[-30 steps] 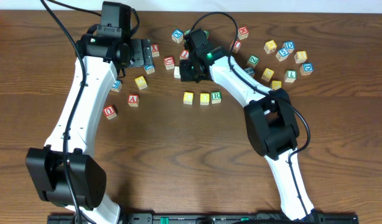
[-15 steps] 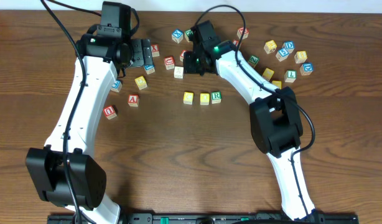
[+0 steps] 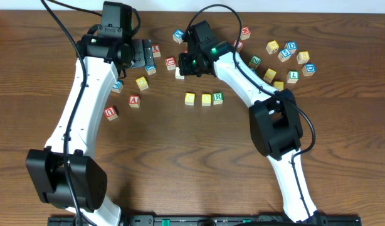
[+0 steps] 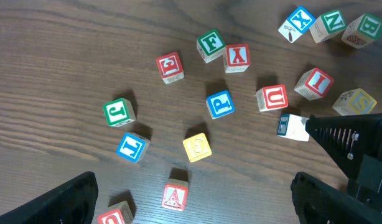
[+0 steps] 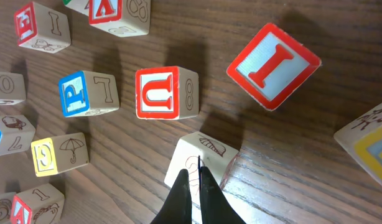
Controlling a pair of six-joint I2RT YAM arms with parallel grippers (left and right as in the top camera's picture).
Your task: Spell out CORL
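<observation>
- right claw [image 5: 192,177] pinched together, tip on pale cube [image 5: 200,155], letter hidden
- R [image 3: 217,98] lies base-ward of your claw, slightly right
- left claw [image 4: 197,193] apart, farther off

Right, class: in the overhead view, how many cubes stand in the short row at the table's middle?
3: the left yellow cube, the middle yellow cube beside it, and the green R cube at the right end. None looks hidden.

Open table [image 3: 180,157] below the three-cube row [image 3: 206,98], right hand [image 5: 194,177] hemmed by red U cube [image 5: 158,93], red I cube [image 5: 273,65]
</observation>
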